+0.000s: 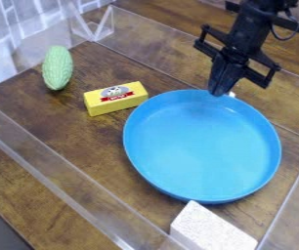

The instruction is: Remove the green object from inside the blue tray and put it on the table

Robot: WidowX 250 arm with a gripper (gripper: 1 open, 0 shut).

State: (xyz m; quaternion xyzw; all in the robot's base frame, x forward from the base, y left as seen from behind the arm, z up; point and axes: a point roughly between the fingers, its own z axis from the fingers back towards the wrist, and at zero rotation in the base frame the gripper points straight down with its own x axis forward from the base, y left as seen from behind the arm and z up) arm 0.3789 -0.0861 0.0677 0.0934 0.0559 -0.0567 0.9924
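From where I stand there's just the one camera, set above the table and tipped steeply down, close enough that the blue tray fills much of the view; it takes in the table's left edge and clear wall, cuts off its right side, and has no second view to share with

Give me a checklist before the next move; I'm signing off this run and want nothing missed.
- Green object out of the blue tray: ok
- Green object on the table: ok, it lies beyond the yellow block
- Gripper not holding the green object: ok, they are well apart
- Gripper clear of the tray: cannot tell, its tip is near the rim
- Yellow block outside the tray: ok
- Tray upright: ok
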